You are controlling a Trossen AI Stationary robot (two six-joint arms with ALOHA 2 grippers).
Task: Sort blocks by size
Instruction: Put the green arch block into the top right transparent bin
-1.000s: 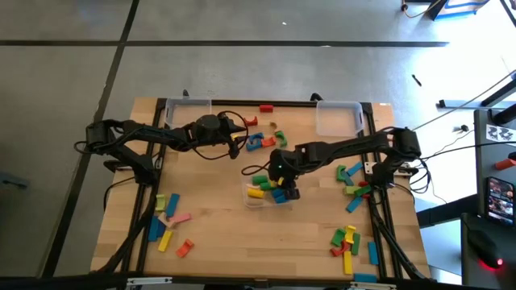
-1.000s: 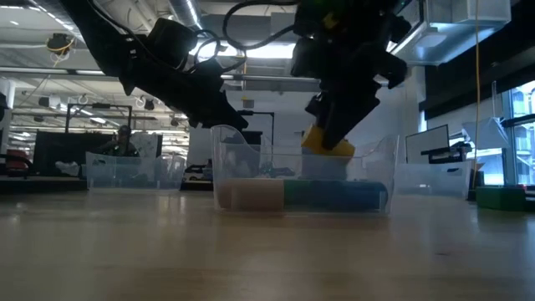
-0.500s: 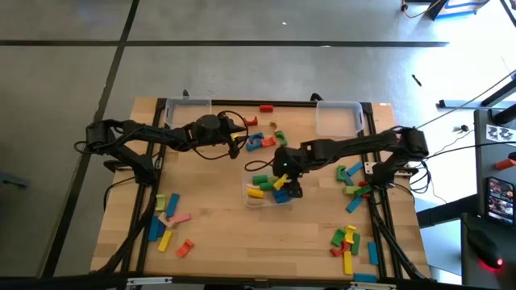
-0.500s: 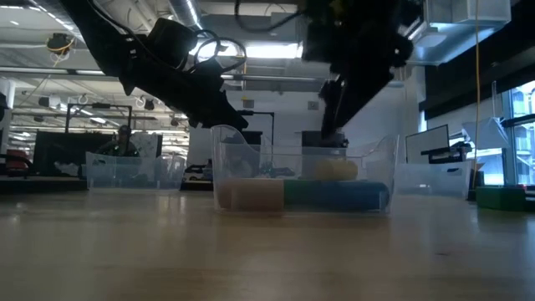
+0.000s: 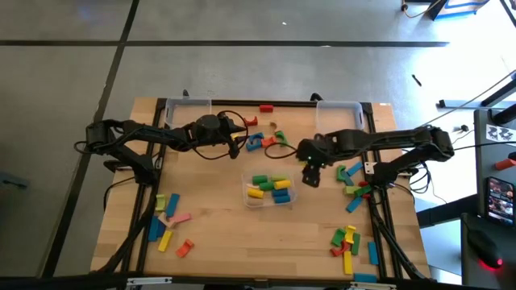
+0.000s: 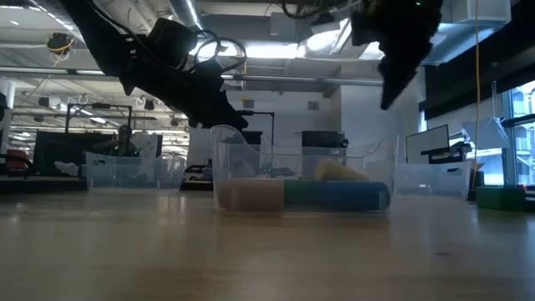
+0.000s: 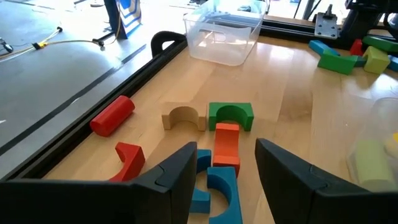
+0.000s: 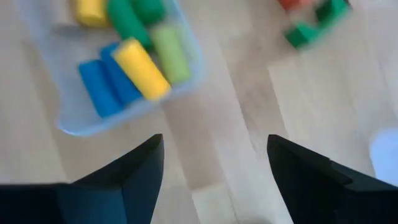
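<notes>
A grey concrete floor [image 5: 242,64] crossed by dark seams surrounds the wooden table [image 5: 218,234]. Bright daylight washes the floor at one far corner. Across the table, a large hall shows ceiling strip lights [image 6: 267,52], desks [image 6: 50,180] with monitors [image 6: 426,142], and windows [image 6: 512,125] at one side.

Yellow, green and blue blocks [image 5: 271,188] fill the clear bin [image 5: 249,200]; at its 12 o'clock, a red-orange block [image 7: 227,142], green arch [image 7: 230,116] and tan arch [image 7: 184,117].
</notes>
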